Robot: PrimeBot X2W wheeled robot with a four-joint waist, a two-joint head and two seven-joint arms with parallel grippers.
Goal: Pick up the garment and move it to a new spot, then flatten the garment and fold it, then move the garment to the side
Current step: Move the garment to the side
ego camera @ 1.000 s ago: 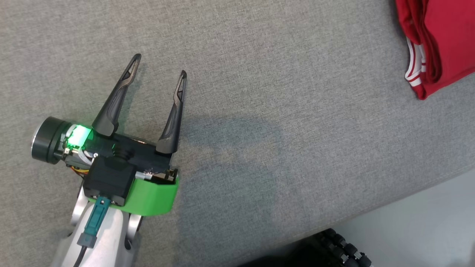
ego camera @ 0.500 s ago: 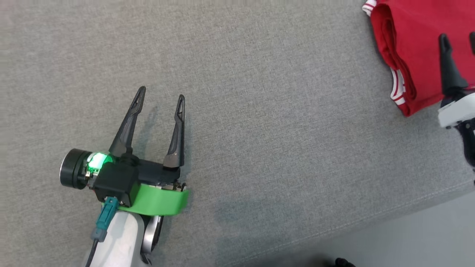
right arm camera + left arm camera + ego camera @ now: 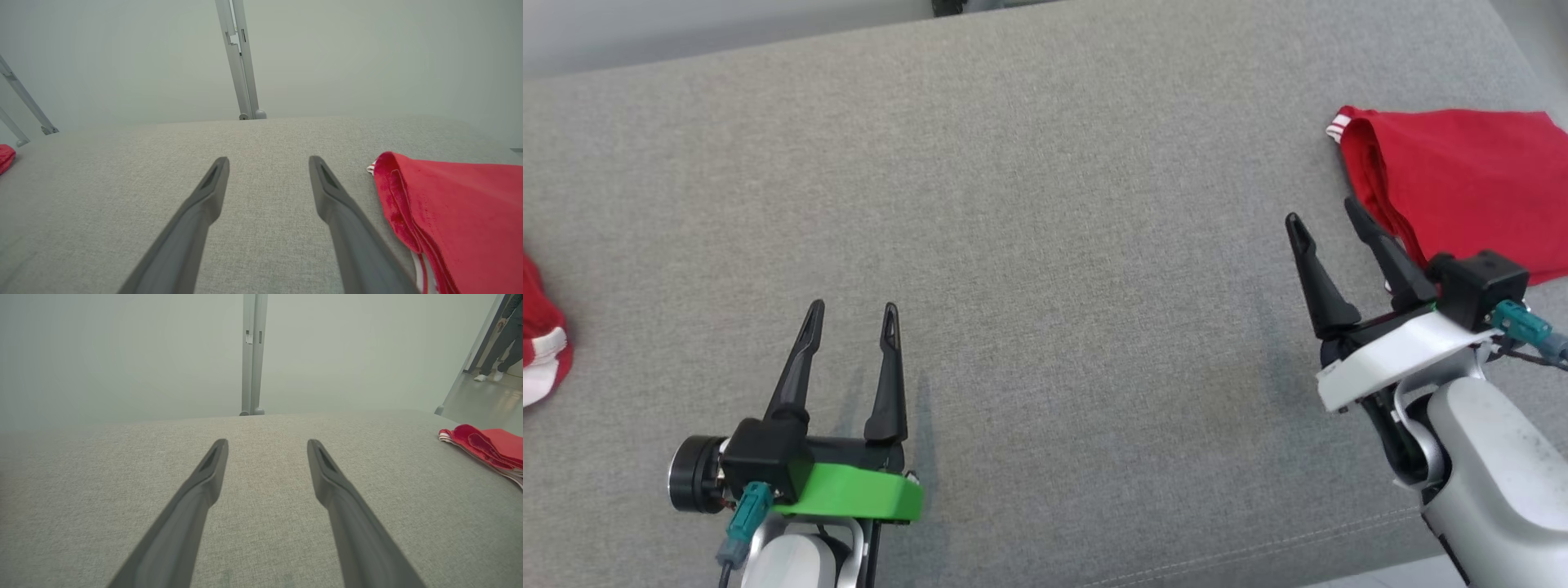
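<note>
Head view: two claws over a gray woven surface. Left claw, green-collared, spread open and empty at lower left. Right claw, white-collared, open and empty too, just beside one folded red garment with white-striped trim, near the right edge. Second red-and-white cloth at the far left.

Left wrist view: two tapered dark fingers apart over bare weave; garment far right; a person's legs beyond.

Right wrist view: fingers parted, garment just right of them, layered folds showing.

1. No text, label, brand, number or sign can be read in any of the views.
</note>
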